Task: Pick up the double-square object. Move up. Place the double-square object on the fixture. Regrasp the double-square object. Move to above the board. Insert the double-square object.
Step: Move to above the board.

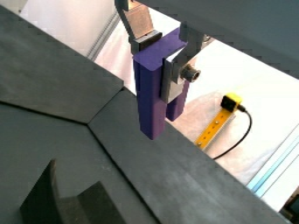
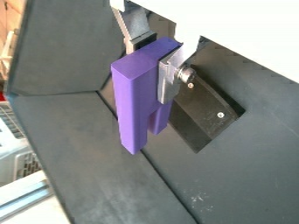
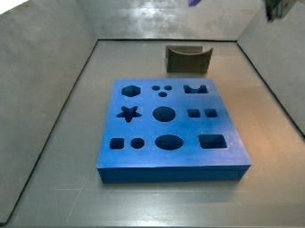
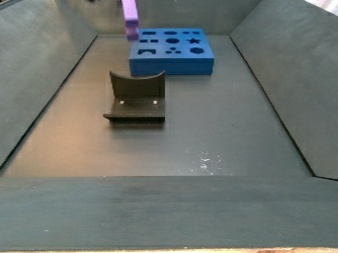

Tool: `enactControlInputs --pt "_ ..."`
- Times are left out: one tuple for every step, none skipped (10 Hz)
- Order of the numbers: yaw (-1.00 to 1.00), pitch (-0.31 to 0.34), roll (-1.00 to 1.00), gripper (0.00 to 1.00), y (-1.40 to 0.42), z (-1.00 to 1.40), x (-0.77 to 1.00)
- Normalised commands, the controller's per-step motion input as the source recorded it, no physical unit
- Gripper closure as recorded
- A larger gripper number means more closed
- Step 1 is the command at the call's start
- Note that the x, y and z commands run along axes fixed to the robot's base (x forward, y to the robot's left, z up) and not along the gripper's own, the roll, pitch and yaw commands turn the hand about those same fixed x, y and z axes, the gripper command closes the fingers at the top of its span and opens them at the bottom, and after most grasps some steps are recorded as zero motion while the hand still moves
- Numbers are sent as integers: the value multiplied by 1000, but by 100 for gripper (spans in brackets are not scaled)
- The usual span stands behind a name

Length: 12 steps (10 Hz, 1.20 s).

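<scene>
A: How will the purple block (image 2: 142, 101) handle?

B: I'd judge it light and stiff, a hard little slab that won't bend or crush. Its faces look smooth, so it could slip or swing if gripped only at one end.

A: Where should it be held?

B: Across its two broad flat faces, near the middle of its length, so it can't pivot.

A: And where is it against the jaws?

B: In both wrist views the gripper (image 1: 163, 54) is closed on it. The silver fingers (image 1: 142, 22) press its opposite faces at the upper end, and most of its length hangs free below the pads.

A: Where is that, measured from the brown holder (image 4: 136, 99)?

B: High above the floor and well clear of it. In a side view the block (image 4: 130, 17) shows at the top edge, beyond the holder, over the left end of the blue board (image 4: 173, 50). The holder's notch is empty.
</scene>
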Motion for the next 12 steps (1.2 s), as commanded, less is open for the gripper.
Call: enactControlInputs --pt "-21 47 11 100 -107 1000 74" --pt "-18 89 16 100 -100 1000 74" --pt "-10 119 19 100 -95 998 77" --pt "7 143 18 100 -74 834 77" --pt "31 168 16 100 -52 614 65" --pt "54 173 9 100 -44 449 58" --pt "84 169 -1 100 -37 236 48" --pt "-139 -93 -1000 100 -1000 142 -720" --pt "-135 -108 -1000 100 -1000 153 -741" --pt "-135 -119 -1000 100 -1000 157 -783" --pt "-138 -129 -1000 100 -1000 129 -834" --pt "-144 -133 -1000 100 -1000 138 -860"
